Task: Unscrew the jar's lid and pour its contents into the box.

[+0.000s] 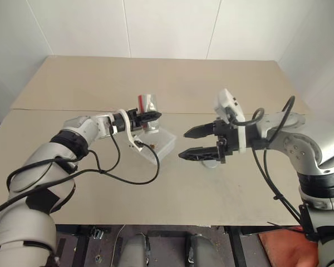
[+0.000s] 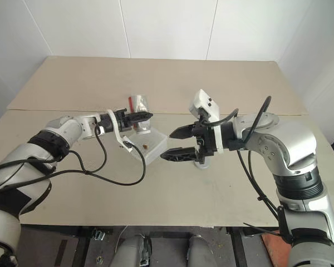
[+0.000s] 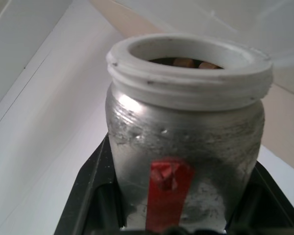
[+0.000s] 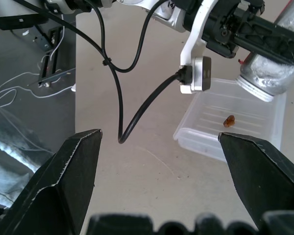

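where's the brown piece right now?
The brown piece lies on the floor of the box, on the table left of centre, just below the tipped jar in the left end effector.

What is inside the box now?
One small brown piece lies on the floor of the box. The jar, tilted over its far corner in the left gripper, covers that part.

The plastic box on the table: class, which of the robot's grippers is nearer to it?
Left. The left gripper holds the jar tipped directly over the box; the right gripper hangs open off to the box's right side, apart from it.
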